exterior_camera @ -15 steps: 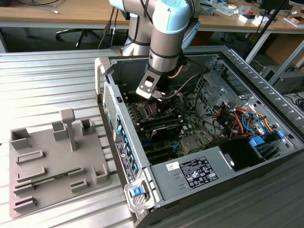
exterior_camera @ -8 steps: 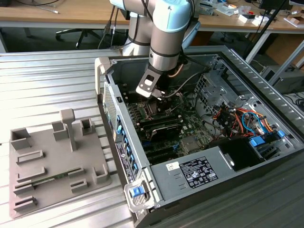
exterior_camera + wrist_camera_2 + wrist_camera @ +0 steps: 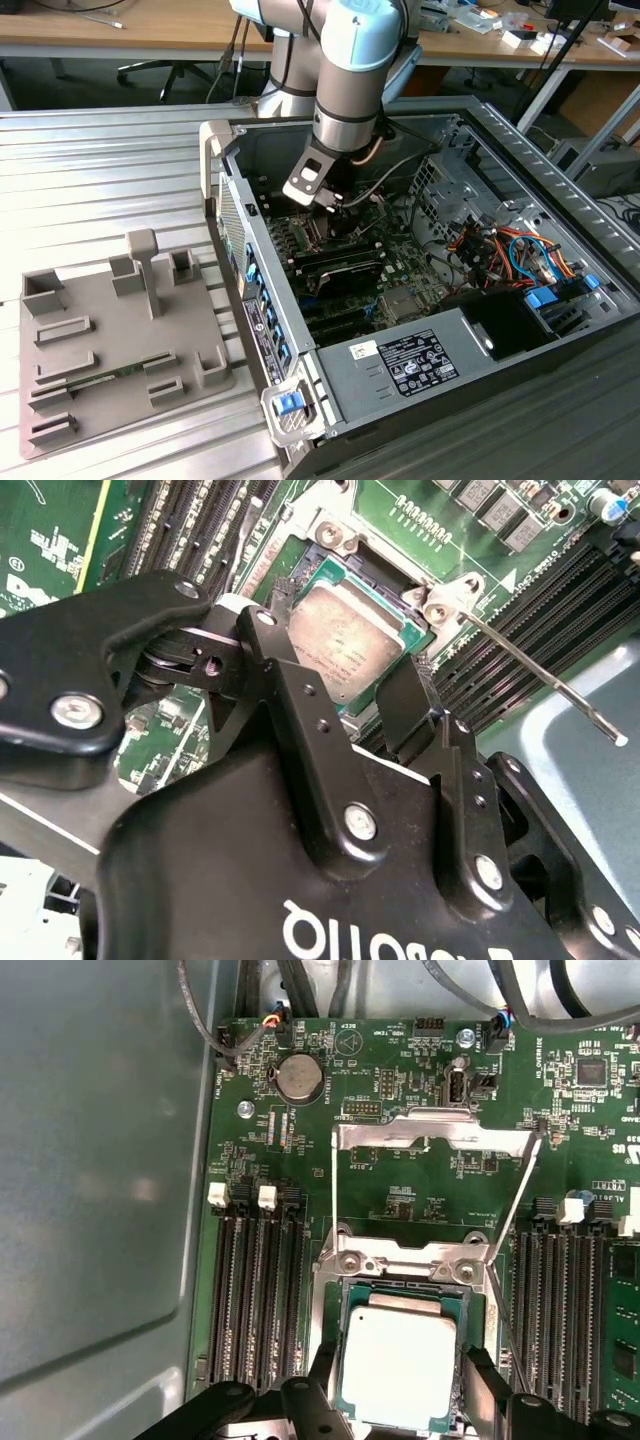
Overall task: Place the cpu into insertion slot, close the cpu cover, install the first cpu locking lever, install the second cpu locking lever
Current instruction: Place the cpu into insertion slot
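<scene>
In the exterior view my gripper (image 3: 330,205) reaches down into the open computer case (image 3: 300,395), over the green motherboard. In both wrist views its black fingers (image 3: 325,1365) flank the cpu (image 3: 400,1365), a silver-topped square chip, and press on two opposite edges of it. The cpu (image 3: 345,645) sits in, or just above, the insertion slot (image 3: 400,1257), squarely inside its silver rim. The cpu cover (image 3: 430,1132) is swung open, away from the slot. Two thin wire levers (image 3: 333,1190) (image 3: 540,675) stand raised on either side of it.
Long black memory slots (image 3: 255,1290) (image 3: 570,1300) run along both sides of the socket. Cables (image 3: 500,245) and a power supply (image 3: 420,360) fill the case's right end. A grey fixture tray (image 3: 110,340) lies on the table at the exterior view's left.
</scene>
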Controlling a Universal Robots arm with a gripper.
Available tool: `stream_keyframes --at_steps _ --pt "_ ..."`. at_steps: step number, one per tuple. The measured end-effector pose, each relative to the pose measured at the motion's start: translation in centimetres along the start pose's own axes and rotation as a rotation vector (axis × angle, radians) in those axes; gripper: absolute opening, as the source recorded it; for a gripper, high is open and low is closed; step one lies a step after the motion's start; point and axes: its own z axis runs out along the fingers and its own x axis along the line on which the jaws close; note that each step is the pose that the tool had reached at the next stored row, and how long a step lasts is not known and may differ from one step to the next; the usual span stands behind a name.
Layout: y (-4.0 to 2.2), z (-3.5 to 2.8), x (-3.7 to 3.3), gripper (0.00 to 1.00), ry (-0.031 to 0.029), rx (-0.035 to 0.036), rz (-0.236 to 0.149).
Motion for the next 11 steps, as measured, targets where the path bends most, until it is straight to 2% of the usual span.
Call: stream_keyframes --at_steps 4,9,11 --pt "-0.02 0.25 0.02 0.61 0.0022 -0.0002 0.004" --pt "-0.02 0.3 0.01 0.61 0.0017 0.0001 0.004" --pt "-0.02 0.3 0.01 0.55 0.0019 0.0001 0.004"
